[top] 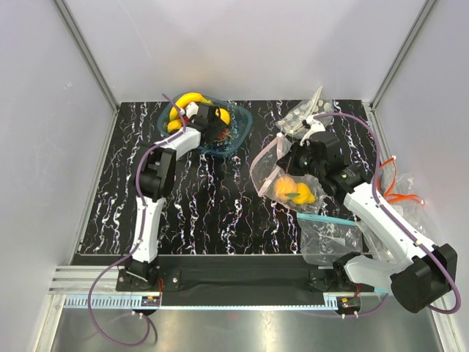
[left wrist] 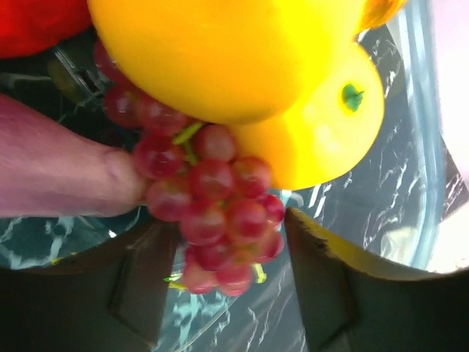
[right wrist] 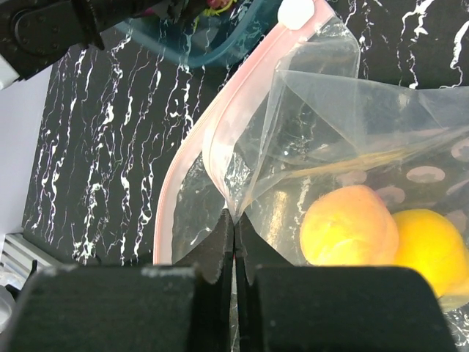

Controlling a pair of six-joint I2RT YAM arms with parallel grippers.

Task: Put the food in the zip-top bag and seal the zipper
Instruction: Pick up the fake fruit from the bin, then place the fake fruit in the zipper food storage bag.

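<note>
Left gripper point(top: 209, 119), at the far middle of the table point(top: 220, 213): jaws spread, reaching down into a blue-tinted clear container point(top: 245, 117). In the wrist view its two dark fingers point(left wrist: 139, 293) stand one on each side of the grape cluster point(left wrist: 212, 209), which sits in the gap close to both; whether either finger presses on it cannot be told. Right gripper point(right wrist: 234, 227), right of centre and well apart from the left: jaws pressed together, pinching a fold of the zip-top bag point(right wrist: 322, 110) just inside its mouth. Table: black, white-veined. Zip-top bag: clear, crinkled, greyish dots, lying between the container and the right arm's base, mouth turned towards the container. Second bag point(top: 333, 238): clear, teal-blue strip, flat on the table on the near side of the first, beside the right arm. Container: holds the loose food at the far edge. Banana point(top: 192, 97): yellow, at the container's far rim, beyond the left gripper. Lemons point(left wrist: 220, 51): two, glossy yellow, touching the grape cluster at its upper side in the left wrist view, one showing a green stem end. Orange round point(right wrist: 348, 224) and yellow fruit point(right wrist: 429, 246): inside the zip-top bag, touching each other, just on the near side of the closed right fingers. Zipper point(right wrist: 187, 150): pink-red strip, curving away from the pinch point along the mouth, whose lips stand apart.
</note>
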